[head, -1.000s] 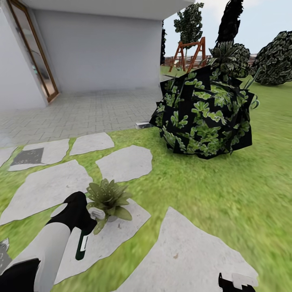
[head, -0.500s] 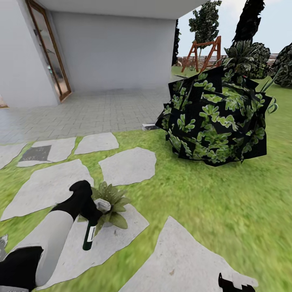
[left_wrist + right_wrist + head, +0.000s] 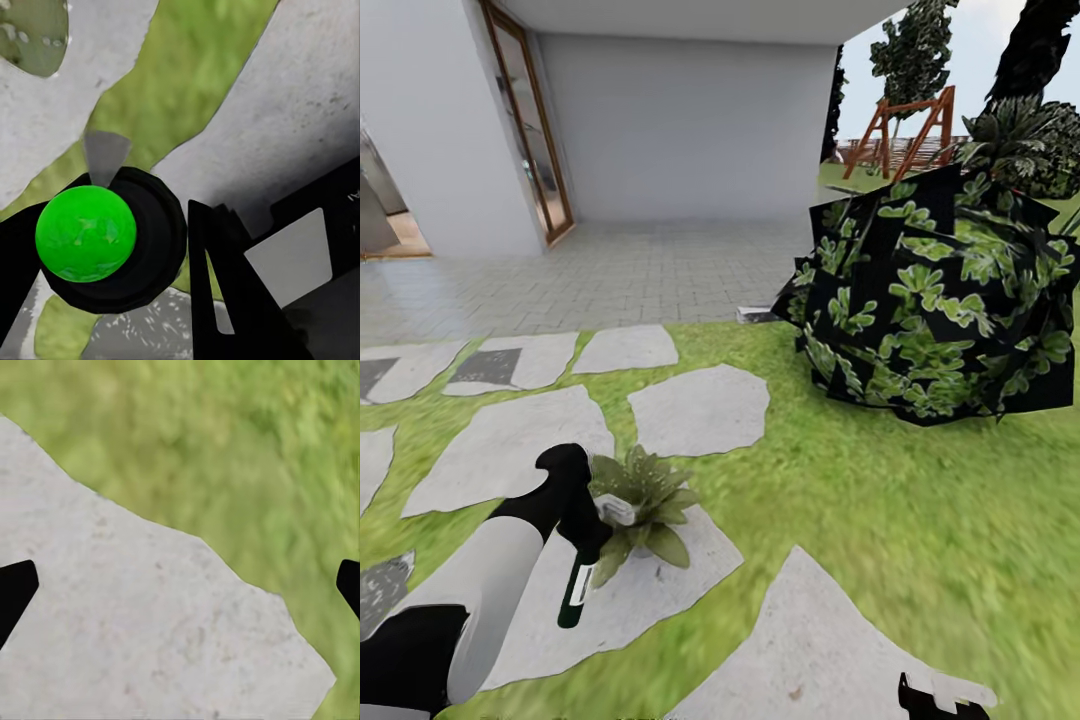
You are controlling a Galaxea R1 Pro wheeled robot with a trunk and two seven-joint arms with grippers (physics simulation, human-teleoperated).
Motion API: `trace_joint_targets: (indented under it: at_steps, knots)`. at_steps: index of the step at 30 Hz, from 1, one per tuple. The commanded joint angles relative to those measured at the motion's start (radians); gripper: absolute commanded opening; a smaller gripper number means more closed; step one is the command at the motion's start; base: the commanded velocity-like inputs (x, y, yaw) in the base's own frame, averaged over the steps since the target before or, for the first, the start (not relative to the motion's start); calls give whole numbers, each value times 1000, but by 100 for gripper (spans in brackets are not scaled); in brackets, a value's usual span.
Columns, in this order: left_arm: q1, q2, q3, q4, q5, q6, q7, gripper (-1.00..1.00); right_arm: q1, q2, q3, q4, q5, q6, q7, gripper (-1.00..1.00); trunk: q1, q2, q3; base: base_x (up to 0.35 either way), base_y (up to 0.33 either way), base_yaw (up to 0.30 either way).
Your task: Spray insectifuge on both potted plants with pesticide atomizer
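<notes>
dark green atomizer [image 3: 574, 594] tilted beside light-green potted plant [image 3: 643, 497] on slab.

Left wrist cam: I'm looking straight down the pesticide atomizer [image 3: 105, 244], seen end-on. It reads as a round black body with a bright green disc in the middle. A small grey wedge sticks out from its rim. Black fingers [image 3: 232, 300] of my left gripper [image 3: 161, 292] flank the bottle on both sides and press against it. A pale grey panel [image 3: 289, 259] sits on the gripper body. Below: grey stone slabs [image 3: 300, 97] with a strip of grass [image 3: 187, 82] between them.
</notes>
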Motion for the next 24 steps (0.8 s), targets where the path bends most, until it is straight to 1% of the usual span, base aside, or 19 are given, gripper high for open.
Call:
trace_joint_targets:
  at_steps: [1,7,11,15,24]
  knots:
    - [0,-1,2,0,-10,11,-10,-100,-1,0,-5,2,11,-3,-5,100,0,0,-1,0,0,277]
    - [3,-1,2,0,-10,10,-10,-100,-1,0,-5,2,11,-3,-5,100,0,0,-1,0,-2,277]
    - [5,-5,1,-1,-13,9,-9,-100,-1,0,-5,2,11,-3,-5,100,0,0,-1,0,-168,265]
    - [6,-9,1,-1,-14,9,-9,-100,-1,-1,-6,2,11,-3,-4,100,0,0,-1,0,-262,66]
    - [3,-10,2,-6,-15,12,-10,-100,-1,-1,-6,2,10,-3,-3,100,0,0,-1,2,-272,3]
